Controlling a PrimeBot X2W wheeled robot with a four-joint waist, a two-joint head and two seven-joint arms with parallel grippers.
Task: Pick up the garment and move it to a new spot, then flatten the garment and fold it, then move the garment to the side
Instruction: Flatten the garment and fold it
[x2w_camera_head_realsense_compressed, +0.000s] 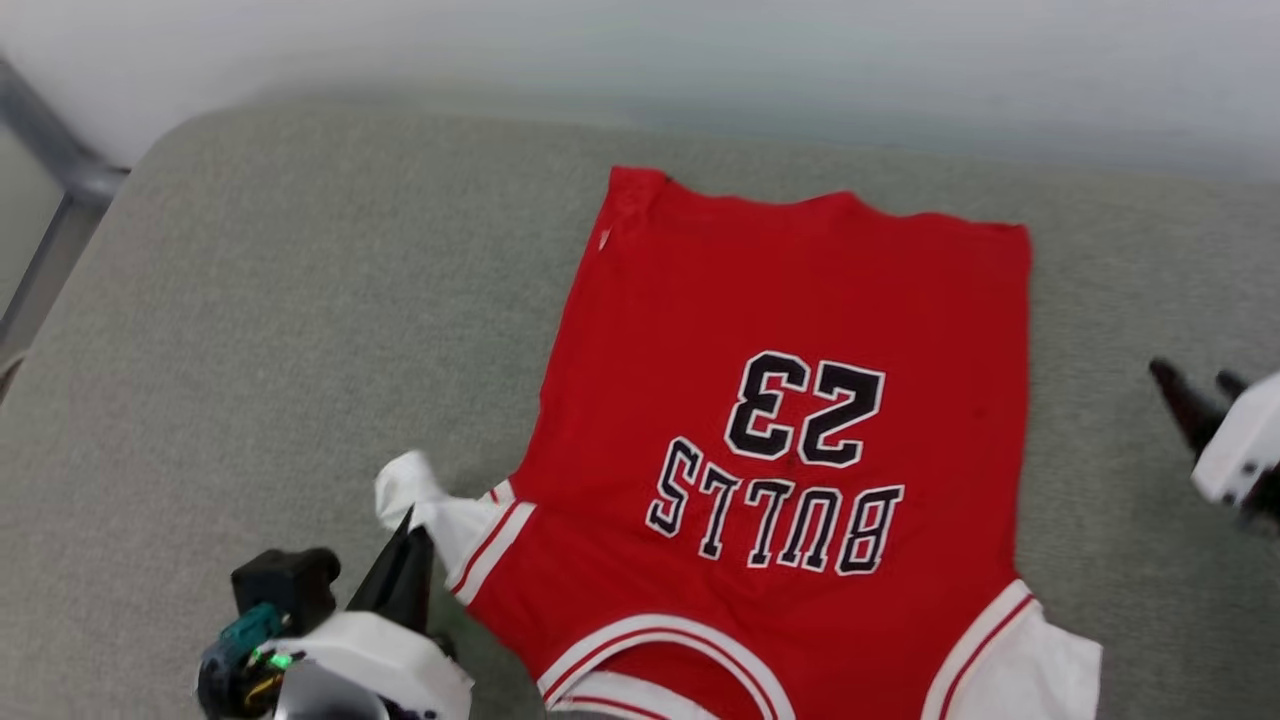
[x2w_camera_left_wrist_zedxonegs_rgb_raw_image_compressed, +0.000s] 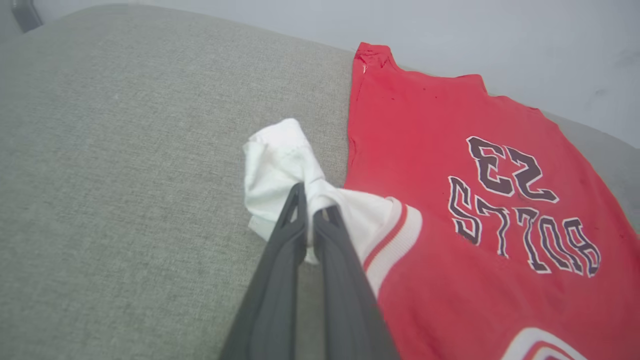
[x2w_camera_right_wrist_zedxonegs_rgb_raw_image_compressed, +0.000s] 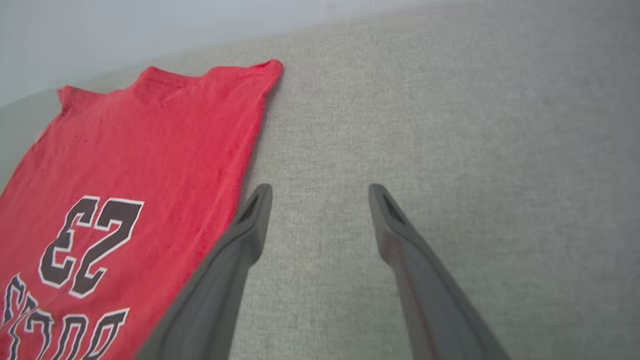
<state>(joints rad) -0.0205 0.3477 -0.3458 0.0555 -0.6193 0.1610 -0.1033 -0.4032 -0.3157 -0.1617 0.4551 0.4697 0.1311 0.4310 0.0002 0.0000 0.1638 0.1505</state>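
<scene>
Red garment (x2w_camera_head_realsense_compressed: 800, 300) laid flat, print upward, on a grey fabric-covered desk (x2w_camera_head_realsense_compressed: 250, 300), one sleeve pinched.
By the near edge the striped collar trim (x2w_camera_head_realsense_compressed: 660, 640) is seen; beside it, the bunched white sleeve (x2w_camera_left_wrist_zedxonegs_rgb_raw_image_compressed: 280, 160) is gripped between the closed fingers of the left hand (x2w_camera_left_wrist_zedxonegs_rgb_raw_image_compressed: 314, 200). The right hand (x2w_camera_right_wrist_zedxonegs_rgb_raw_image_compressed: 320, 189) is held wide open and empty, near the garment's right side. The hem (x2w_camera_head_realsense_compressed: 820, 205) is spread toward the far edge.
</scene>
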